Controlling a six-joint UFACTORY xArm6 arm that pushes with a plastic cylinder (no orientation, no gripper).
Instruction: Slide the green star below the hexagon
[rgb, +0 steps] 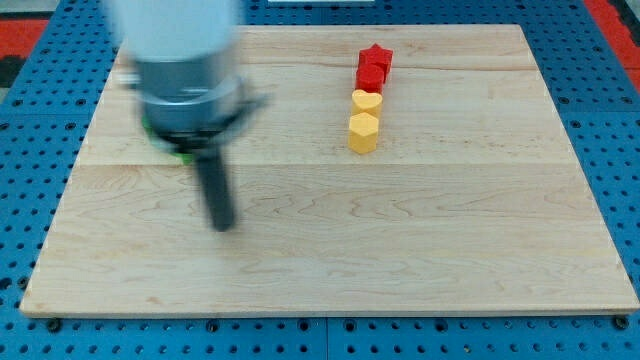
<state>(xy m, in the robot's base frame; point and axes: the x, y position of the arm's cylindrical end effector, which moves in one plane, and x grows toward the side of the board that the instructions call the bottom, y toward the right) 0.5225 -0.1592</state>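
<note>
A yellow hexagon (363, 131) stands on the wooden board (420, 240), right of the middle. A yellow heart (367, 101) touches it from above, then a red block (371, 76) and a red star (377, 56) in a column running up. The green star (181, 153) is at the view's left, almost wholly hidden behind the arm's blurred grey body (187, 85); only small green edges show. My tip (221, 224) is on the board below and slightly right of the green star, far left of the hexagon.
The board lies on a blue pegboard table (40, 150). A red area shows at the top corners of the view.
</note>
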